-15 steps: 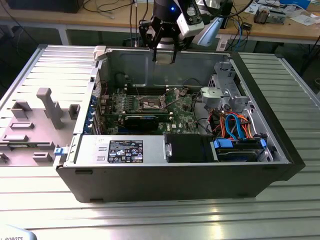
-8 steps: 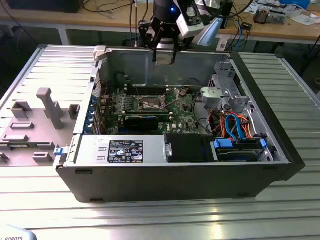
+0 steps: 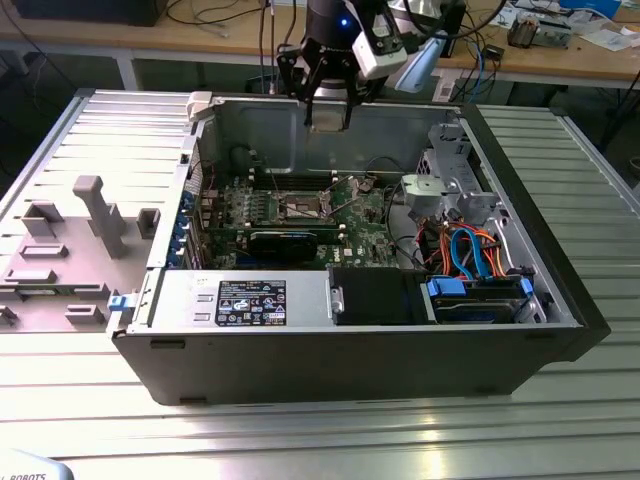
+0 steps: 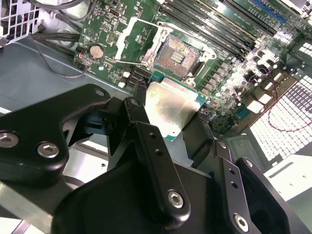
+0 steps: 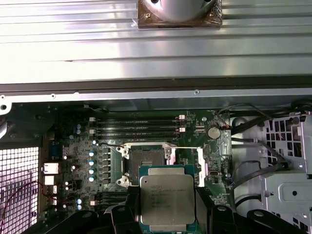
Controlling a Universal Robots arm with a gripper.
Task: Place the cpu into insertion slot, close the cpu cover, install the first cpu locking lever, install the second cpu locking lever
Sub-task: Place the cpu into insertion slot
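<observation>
Fingers clamping one cpu, one insertion slot uncovered

Light from above is glaring off the ribbed bench at its near edge and washing out the cpu top; the computer case interior is lying in shade.

1. In the exterior view, a black label with white print and small symbols sits on the grey metal cover. Its lines are too small to make out.
2. In the first wrist view, the chip bears several faint engraved lines, not legible.
3. A white object in the exterior view's lower left corner carries dark capital letters, partly cut off.
</observation>
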